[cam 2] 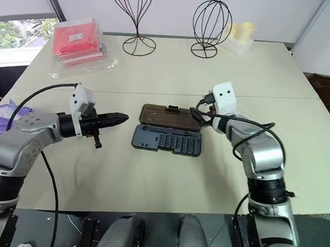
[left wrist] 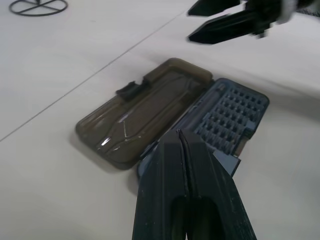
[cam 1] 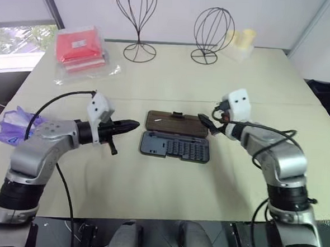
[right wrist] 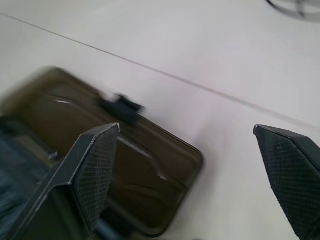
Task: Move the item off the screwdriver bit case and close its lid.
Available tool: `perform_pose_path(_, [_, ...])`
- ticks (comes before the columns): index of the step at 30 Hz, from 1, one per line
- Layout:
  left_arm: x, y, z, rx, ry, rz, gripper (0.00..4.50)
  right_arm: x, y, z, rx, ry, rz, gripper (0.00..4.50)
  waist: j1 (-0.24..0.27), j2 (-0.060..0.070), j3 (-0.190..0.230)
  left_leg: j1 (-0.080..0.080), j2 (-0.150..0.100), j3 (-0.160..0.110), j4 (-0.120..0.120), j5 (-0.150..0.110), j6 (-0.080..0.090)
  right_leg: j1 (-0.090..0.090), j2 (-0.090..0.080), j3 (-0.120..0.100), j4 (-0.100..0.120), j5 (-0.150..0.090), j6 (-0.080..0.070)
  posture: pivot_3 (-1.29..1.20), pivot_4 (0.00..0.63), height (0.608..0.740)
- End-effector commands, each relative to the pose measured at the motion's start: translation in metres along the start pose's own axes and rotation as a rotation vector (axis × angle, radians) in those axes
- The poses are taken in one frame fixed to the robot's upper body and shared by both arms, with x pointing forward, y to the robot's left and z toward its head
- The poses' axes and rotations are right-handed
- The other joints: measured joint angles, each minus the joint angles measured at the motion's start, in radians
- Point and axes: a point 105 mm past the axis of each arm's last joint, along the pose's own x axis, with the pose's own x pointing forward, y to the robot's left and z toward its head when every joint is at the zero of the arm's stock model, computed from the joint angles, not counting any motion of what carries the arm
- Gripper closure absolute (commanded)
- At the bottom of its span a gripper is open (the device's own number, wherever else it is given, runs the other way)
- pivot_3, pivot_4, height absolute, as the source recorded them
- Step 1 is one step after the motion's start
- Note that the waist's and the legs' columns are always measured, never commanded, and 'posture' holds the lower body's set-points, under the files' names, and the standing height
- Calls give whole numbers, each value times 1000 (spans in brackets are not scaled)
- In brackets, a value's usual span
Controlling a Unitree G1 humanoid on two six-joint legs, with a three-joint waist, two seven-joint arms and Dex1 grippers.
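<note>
Right gripper (right wrist: 187,165) is seen spread wide in its wrist view, one finger over the far right corner of the lid (cam 1: 176,123), the other above bare table (cam 1: 167,179). Left gripper (cam 1: 132,125) is pressed shut, its two fingers meeting along a thin seam, and is held just left of the screwdriver bit case (cam 1: 175,146) without touching it. The case lies open and flat at the table's middle, the smoky lid on the far side and the dark base with its rows of bits nearer the robot. A thin pale glint shows on the lid's left part; in the left wrist view it is seen as a slim bright sliver. Farther off, a red packet (cam 1: 79,46), two wire stands (cam 1: 139,21) and a purple bag (cam 1: 15,124) are seen from the head.
</note>
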Motion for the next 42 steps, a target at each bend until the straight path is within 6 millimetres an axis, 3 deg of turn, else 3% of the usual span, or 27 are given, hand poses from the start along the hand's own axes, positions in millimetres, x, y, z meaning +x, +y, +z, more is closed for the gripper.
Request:
perform_pose_path(1, [0,-4,6,47,-17,-8,4500,6,-9,-2,0,28,-102,48,-1,0,0,0,0,0,0,0,0,0,0,0,0,0,0,0,150,740])
perform_pose_path(11, [0,-6,1,64,-6,2,4500,22,-21,-26,68,127,-236,48,-6,0,0,-1,0,0,0,0,0,-1,0,0,0,0,0,0,150,740])
perform_pose_path(14, [0,-7,0,64,-5,3,4500,24,-21,-29,80,139,-245,915,-5,0,0,-1,0,0,0,0,0,-1,0,0,0,0,0,0,150,740])
perform_pose_path(21, [-1,-8,-3,68,1,14,4500,27,-7,-31,53,153,-203,4460,1,0,0,-1,0,0,0,0,0,-1,0,0,0,0,0,0,150,740])
perform_pose_path(30, [-2,-2,-1,87,-2,43,4500,24,-6,-34,-1,190,-193,4460,-4,0,0,0,0,0,0,0,1,-1,0,0,1,0,0,0,150,740])
perform_pose_path(42, [-5,-3,-3,85,8,36,4500,-16,10,-16,-38,175,-62,4460,-4,1,0,-1,0,0,-1,-2,4,-1,0,0,0,0,0,0,150,740])
